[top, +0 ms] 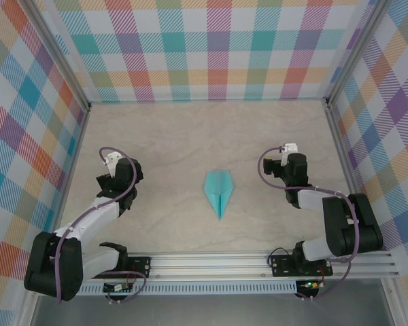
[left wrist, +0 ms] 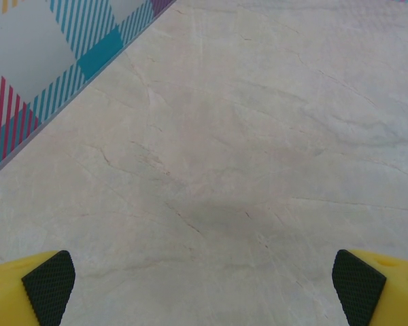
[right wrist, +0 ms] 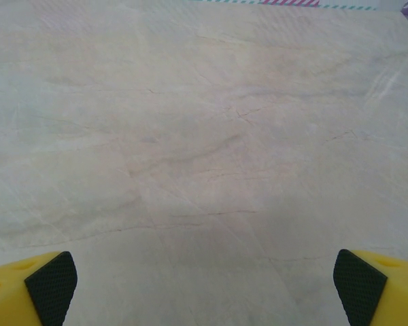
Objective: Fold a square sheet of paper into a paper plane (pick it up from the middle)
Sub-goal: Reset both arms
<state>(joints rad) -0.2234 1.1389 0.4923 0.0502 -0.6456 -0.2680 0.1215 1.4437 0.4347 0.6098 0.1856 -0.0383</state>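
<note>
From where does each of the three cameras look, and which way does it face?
Top external: above and behind the bases, facing down on the table; shows the left arm and right arm, the paper plane between them.
Left wrist: on the left arm, facing down and forward over the table toward the plaid wall; shows the left gripper, fingers wide apart.
Right wrist: on the right arm, facing down over the table; shows the right gripper, fingers wide apart.
Shared: both wrist views show marbled table.

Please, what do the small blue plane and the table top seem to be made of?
Plane: thin turquoise paper, matte, judging by sharp creases and layered flaps. Table top: smooth beige surface with fine marble-like veins; printed laminate or stone, cannot tell which.
</note>
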